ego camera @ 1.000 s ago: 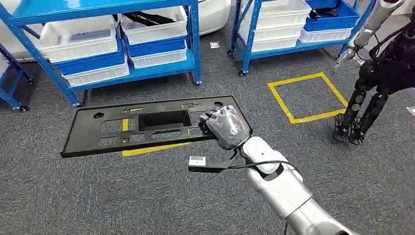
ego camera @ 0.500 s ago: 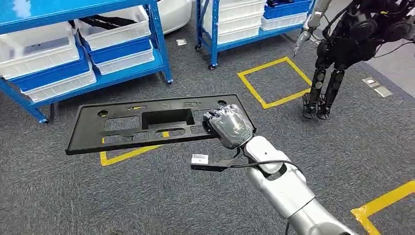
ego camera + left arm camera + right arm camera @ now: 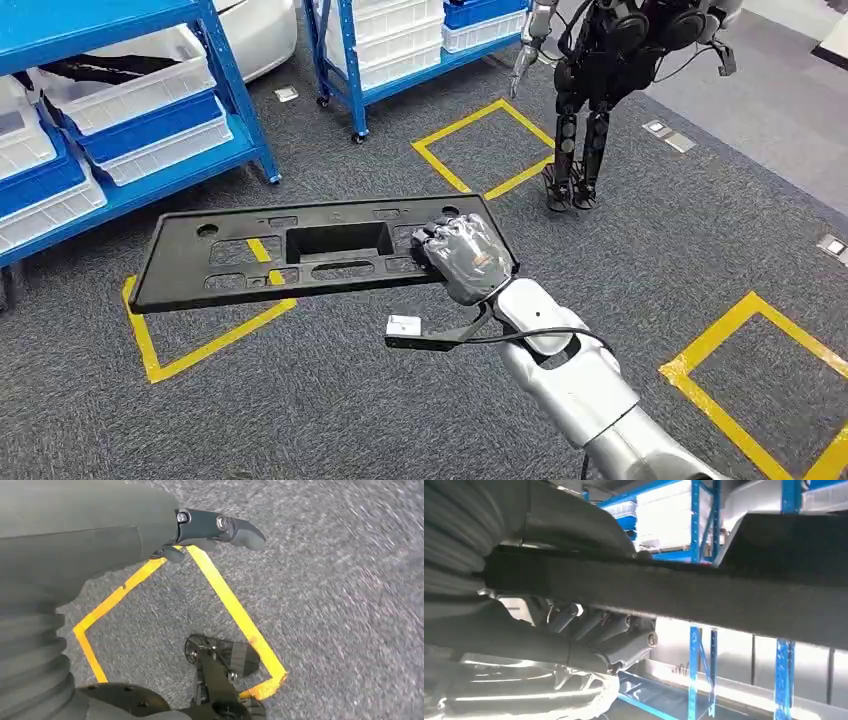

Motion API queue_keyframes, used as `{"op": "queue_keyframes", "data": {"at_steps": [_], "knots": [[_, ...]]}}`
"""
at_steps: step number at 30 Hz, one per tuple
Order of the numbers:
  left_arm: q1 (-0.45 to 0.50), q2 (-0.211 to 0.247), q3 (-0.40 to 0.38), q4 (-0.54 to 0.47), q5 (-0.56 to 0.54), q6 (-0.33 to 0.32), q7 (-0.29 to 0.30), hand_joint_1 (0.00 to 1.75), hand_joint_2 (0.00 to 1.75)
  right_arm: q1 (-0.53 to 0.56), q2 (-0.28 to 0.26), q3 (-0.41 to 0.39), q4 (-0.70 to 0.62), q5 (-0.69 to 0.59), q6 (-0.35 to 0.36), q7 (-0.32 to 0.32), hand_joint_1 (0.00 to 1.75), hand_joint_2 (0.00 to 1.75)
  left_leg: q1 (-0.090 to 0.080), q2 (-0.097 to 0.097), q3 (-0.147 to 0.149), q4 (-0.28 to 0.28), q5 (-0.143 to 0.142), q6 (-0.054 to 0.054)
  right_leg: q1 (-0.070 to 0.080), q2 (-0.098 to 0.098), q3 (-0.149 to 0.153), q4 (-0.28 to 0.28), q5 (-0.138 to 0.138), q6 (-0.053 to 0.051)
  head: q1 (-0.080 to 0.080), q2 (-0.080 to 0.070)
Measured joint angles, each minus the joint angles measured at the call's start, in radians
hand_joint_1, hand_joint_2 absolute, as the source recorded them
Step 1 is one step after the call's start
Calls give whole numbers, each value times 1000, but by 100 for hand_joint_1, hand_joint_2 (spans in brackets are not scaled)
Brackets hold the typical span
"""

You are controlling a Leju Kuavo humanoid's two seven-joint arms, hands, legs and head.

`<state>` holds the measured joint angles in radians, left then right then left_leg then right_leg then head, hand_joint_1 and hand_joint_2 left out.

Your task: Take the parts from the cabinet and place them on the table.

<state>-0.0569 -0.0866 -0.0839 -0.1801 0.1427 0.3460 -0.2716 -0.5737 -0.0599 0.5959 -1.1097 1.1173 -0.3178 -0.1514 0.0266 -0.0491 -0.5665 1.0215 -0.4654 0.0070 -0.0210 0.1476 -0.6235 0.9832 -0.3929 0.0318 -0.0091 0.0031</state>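
1 black plastic panel (image 3: 300, 250), a long flat part with a rectangular opening in its middle and several smaller slots, is held level in the air above the grey carpet (image 3: 300, 400), in front of the robot. The right hand (image 3: 465, 258) grips its right end, thumb side on top and fingers (image 3: 589, 622) curled under the edge, as the right wrist view shows from below. 1 silver arm (image 3: 580, 390) comes up from the lower edge to that hand, with a small black camera bracket (image 3: 425, 338) sticking out at the wrist.

The left hand (image 3: 215, 527) hangs over the carpet with nothing in it; 1 dark finger points out straight, and whether the others are spread or curled I cannot tell.

On the carpet lie 3 yellow tape squares (image 3: 485, 150), 1 of them partly under the panel. 2 blue shelf racks (image 3: 230, 90) stand behind, loaded with white and blue bins (image 3: 150, 100). 1 other dark robot (image 3: 600, 60) stands beside the far square
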Motion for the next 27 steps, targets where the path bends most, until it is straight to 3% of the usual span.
{"op": "queue_keyframes", "data": {"at_steps": [1, 2, 3, 5, 6, 7, 9, 10, 11, 12, 13, 15, 16, 17, 18, 19, 20, 21, 22, 23, 24, 25, 26, 27], "knots": [[-1, -2, 0, 0, 2, 1, 0, 0, 175, 0, -2, 0, 0, 0, 0, 0, 175, 175, 10, 16, 2, -14, 11, 14, 1, -27, -10, 10, -4, 0, 1, 0], [-2, -2, 0, -1, 2, 3, -2, 0, 175, -4, -3, 0, 1, 0, 0, 0, 175, 175, 2, 24, 3, -20, 16, 23, 9, -89, -29, 38, -25, -6, 2, 0], [-2, -2, 0, -1, 3, 5, -4, 0, 175, -7, -1, 0, 3, 0, 0, 0, 175, 175, 0, 38, -1, -21, 18, 28, 8, -119, -60, 106, -60, -16, 7, 0], [2, -2, 0, 0, 3, 9, -5, 0, 175, -10, 1, 1, 6, 0, 0, 0, 175, 175, -5, 68, -6, -20, 19, 29, 7, -134, -138, 275, -124, -24, 7, 0], [3, -2, 0, 0, 3, 10, -6, 0, 175, -9, 1, 1, 9, -1, 0, 0, 175, 175, -6, 82, -7, -20, 19, 29, 7, -135, -161, 333, -139, -21, 8, 0], [3, -2, 0, 0, 3, 10, -6, 0, 175, -9, 0, 1, 13, -1, 0, 0, 175, 175, -7, 94, -8, -20, 19, 29, 6, -136, -159, 335, -135, -15, 8, 0], [2, -3, 0, 0, 3, 10, -7, 0, 175, -10, -2, 1, 18, -1, 0, -3, 175, 175, -8, 118, -7, -20, 19, 28, 4, -149, -77, 205, -91, 2, 8, 0], [1, -4, 0, -1, 3, 10, -7, 0, 175, -12, -3, 0, 19, -1, 0, -3, 175, 175, -8, 130, -6, -19, 18, 26, 4, -180, -16, 101, -65, 7, 8, 0], [1, -4, 0, -1, 3, 10, -6, 0, 175, -15, -3, 0, 19, -1, 0, -3, 175, 175, -14, 137, -3, -18, 17, 22, 6, -247, 28, 32, -55, 3, 9, 0], [2, -5, 0, 0, 3, 10, -6, 0, 175, -22, 1, 1, 19, -2, 0, -4, 175, 175, -24, 149, -8, -11, 11, 14, 22, -252, 46, -2, -54, -1, 16, 0], [2, -5, 0, 0, 3, 10, -6, 0, 175, -24, 4, 0, 19, -3, -1, -4, 175, 175, -26, 161, -6, -15, 14, 8, 16, -231, 41, 0, -49, -8, 5, 0], [2, -5, 0, 0, 2, 10, -6, 0, 175, -20, 1, 0, 20, -5, -1, -4, 175, 175, -23, 187, -1, -16, 14, 5, 17, -204, 34, 0, -45, -15, 5, 0], [1, -5, 0, -1, 2, 10, -6, 0, 175, -18, 0, 0, 21, -5, -2, -4, 175, 175, -16, 179, -3, -12, 7, -5, 2, -193, 38, -5, -38, -26, 6, 0], [0, -4, 0, -1, 1, 10, -7, 0, 175, -18, -1, 0, 21, -4, -3, -4, 175, 175, -9, 114, -10, 12, -14, -14, -1, -178, 40, -7, -35, -30, 5, 0], [1, -4, 0, -1, 1, 10, -7, 0, 175, -17, 0, 0, 22, -3, -3, -4, 175, 175, -9, 71, -30, 65, -52, -14, -1, -168, 40, -7, -32, -37, 5, 0], [3, -4, 0, 0, 1, 10, -7, 0, 175, -16, 3, 2, 22, -3, -3, -4, 175, 175, -9, 52, -66, 149, -99, -15, 0, -155, 40, -7, -33, -38, 2, 0], [5, -4, 0, 0, 1, 10, -7, 0, 175, -12, 4, 2, 22, -3, -3, -4, 175, 175, -9, 45, -112, 250, -144, -15, 2, -139, 39, -7, -32, -39, 3, 0], [6, -4, 0, 0, 1, 10, -7, 0, 175, -8, 5, 2, 22, -3, -3, -3, 175, 175, -9, 45, -146, 319, -165, -14, 3, -126, 39, -6, -30, -41, 2, 0], [6, -4, 0, 0, 1, 10, -7, 0, 175, -4, 5, 2, 22, -3, -3, -2, 175, 175, -9, 45, -162, 345, -162, -13, 4, -112, 40, -6, -30, -41, 3, 0], [6, -4, 0, 0, 1, 10, -7, 0, 175, 0, 3, 2, 22, -3, -3, -2, 175, 175, -7, 45, -154, 320, -134, -11, 3, -97, 41, -5, -30, -41, 2, 0], [6, -3, 0, 0, 1, 10, -7, 0, 175, 1, 2, 2, 22, -1, -3, 0, 175, 175, -6, 44, -126, 257, -91, -9, 3, -83, 42, -4, -30, -41, 2, 0], [6, -3, 0, 0, 1, 10, -7, 0, 175, 1, 1, 2, 22, 0, -3, 0, 175, 175, -4, 35, -79, 155, -35, -5, 2, -67, 45, -2, -31, -41, 2, 0], [6, -2, 0, 0, 1, 10, -7, 0, 175, 1, 1, 2, 22, 0, -3, 1, 175, 175, -2, 4, -39, 67, 8, -1, 2, -54, 45, -1, -31, -40, 2, 0], [7, 0, 0, 1, 1, 10, -7, 0, 175, 0, 2, 1, 22, 0, -2, 3, 175, 175, 1, -43, -19, 24, 12, 3, 10, -44, 41, 3, -31, -38, 3, 0]]}}
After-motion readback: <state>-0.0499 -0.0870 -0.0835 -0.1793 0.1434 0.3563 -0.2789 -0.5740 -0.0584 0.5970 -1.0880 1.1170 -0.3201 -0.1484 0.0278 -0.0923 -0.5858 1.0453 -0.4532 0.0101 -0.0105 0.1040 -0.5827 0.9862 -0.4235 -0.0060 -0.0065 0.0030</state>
